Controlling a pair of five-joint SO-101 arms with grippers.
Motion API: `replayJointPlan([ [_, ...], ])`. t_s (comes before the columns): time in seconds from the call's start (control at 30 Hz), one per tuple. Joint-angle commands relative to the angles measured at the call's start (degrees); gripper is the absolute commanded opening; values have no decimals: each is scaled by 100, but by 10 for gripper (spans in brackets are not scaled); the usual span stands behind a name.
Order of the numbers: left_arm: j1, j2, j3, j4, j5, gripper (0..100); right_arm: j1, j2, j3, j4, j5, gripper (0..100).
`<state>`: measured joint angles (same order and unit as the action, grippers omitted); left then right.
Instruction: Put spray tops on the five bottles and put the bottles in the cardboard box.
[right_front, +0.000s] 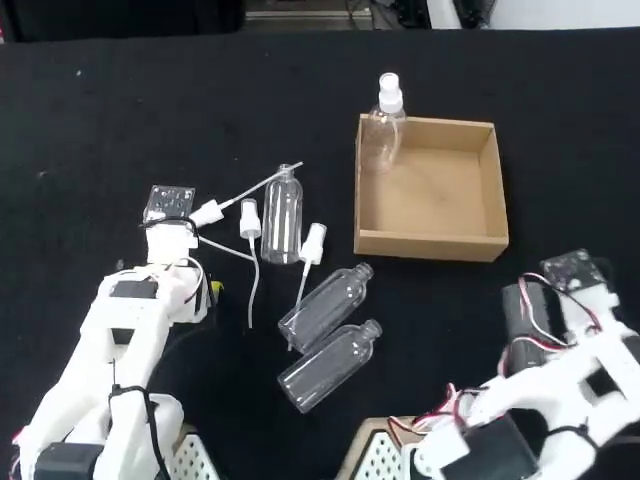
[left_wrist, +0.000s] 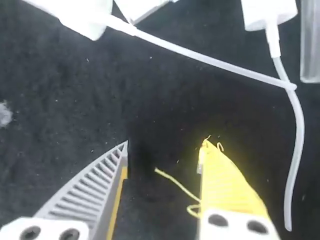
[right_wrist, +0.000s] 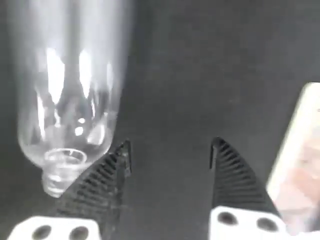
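Upright in the far left corner of the cardboard box (right_front: 430, 246): capped bottle (right_front: 384, 135), white spray top on. Rest of the box floor bare.

Left of the box, on the black bench (right_front: 100, 110): slim bottle (right_front: 283, 215) without a top, a thin tube across its neck. Just in front, lying side by side, necks toward the box: upper open bottle (right_front: 325, 305) and lower open bottle (right_front: 330, 365).

Loose beside the slim bottle: left spray top (right_front: 208, 212), middle spray top (right_front: 249, 218), right spray top (right_front: 313, 243), each trailing its dip tube.

Left claw (left_wrist: 162, 150): parted wide, nothing held, low over bare bench just short of the left spray top's tube (left_wrist: 210, 60).

Right claw (right_wrist: 170, 150): parted, nothing held; an uncapped bottle (right_wrist: 70, 100) with its mouth just beside one finger (right_wrist: 112, 170); box wall at the other side.
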<state>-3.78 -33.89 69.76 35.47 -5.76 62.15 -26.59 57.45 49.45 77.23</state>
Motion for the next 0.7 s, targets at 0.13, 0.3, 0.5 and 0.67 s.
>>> replayJointPlan([
  [0.13,22,-18,-57,-62,44,220,-1301,-1051,-40,1793,-1758,219],
  [0.3,22,-18,-57,-62,44,220,-1916,-1455,-4,2224,-2673,219],
  [0.5,22,-18,-57,-62,44,220,-1996,-1780,-110,2251,-2866,219],
  [0.67,22,-18,-57,-62,44,220,-1996,-2088,-277,2259,-2716,219],
])
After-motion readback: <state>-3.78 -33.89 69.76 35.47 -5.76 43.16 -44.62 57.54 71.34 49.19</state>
